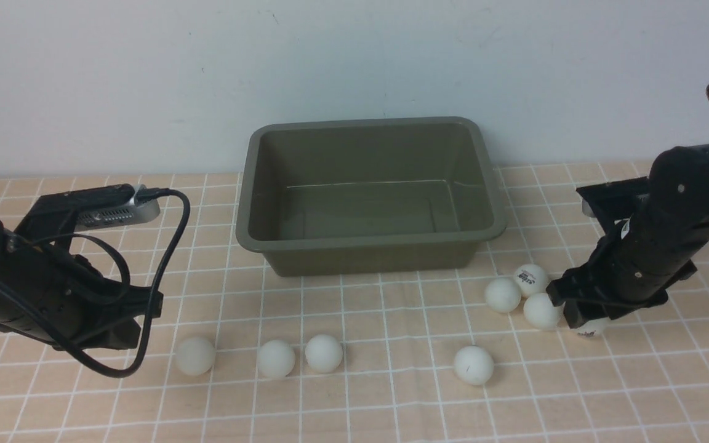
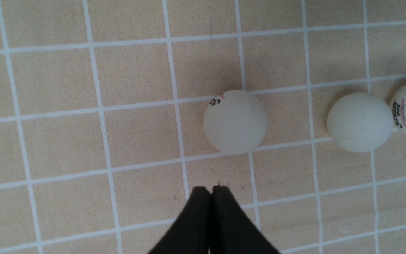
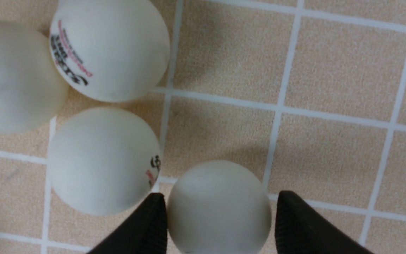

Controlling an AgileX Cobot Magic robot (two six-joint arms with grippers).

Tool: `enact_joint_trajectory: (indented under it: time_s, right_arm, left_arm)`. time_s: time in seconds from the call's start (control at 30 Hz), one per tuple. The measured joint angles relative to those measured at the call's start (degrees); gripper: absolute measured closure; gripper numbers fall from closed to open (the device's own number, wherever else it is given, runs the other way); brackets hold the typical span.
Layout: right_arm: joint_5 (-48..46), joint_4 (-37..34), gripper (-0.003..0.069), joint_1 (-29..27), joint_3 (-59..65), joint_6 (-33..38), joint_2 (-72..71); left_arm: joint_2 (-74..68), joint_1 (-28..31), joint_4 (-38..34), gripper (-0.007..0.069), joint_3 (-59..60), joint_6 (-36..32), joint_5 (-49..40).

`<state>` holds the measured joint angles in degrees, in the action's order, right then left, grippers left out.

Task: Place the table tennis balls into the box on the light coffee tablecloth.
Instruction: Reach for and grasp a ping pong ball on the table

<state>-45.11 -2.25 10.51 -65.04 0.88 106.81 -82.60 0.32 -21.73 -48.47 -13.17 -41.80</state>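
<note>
Right tool (image 3: pixel 222 197) astride matte round ball (image 3: pixel 217 220)

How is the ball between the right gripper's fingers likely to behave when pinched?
Round and smooth, the ball probably slips out if the right gripper pinches off-centre. On the flat tablecloth, a nudge likely rolls it into the neighbouring ball.

Only bit of background from where I'm standing is the plain, pale grey-white painted wall (image 1: pixel 145 74) at 12 o'clock. It runs the full width at the back, from roughly 10 o'clock round to 2, flat and matte. The bottom edge is a straight, level line. There are a few faint scuffs and tiny specks up high, around 12 and 1 o'clock. Can't tell if they're marks or dents.
</note>
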Motion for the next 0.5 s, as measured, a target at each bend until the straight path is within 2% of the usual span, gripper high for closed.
enact_joint_trajectory:
  time_s: [0.07,0.27,0.5]
  right_arm:
    - [-0.4,0.0,0.0319,0.0,0.0,0.1,0.0]
    - [-4.4,1.2,0.0319,0.0,-2.1,0.1,0.0]
    - [-12.7,4.0,0.0319,0.0,-14.9,-2.5,0.1]
  left_arm:
    - [0.0,0.0,0.0,0.0679,0.0,0.0,0.0]
    - [0.0,0.0,0.0,0.0679,0.0,0.0,0.0]
    - [0.0,0.0,0.1,0.0679,0.0,0.0,0.0]
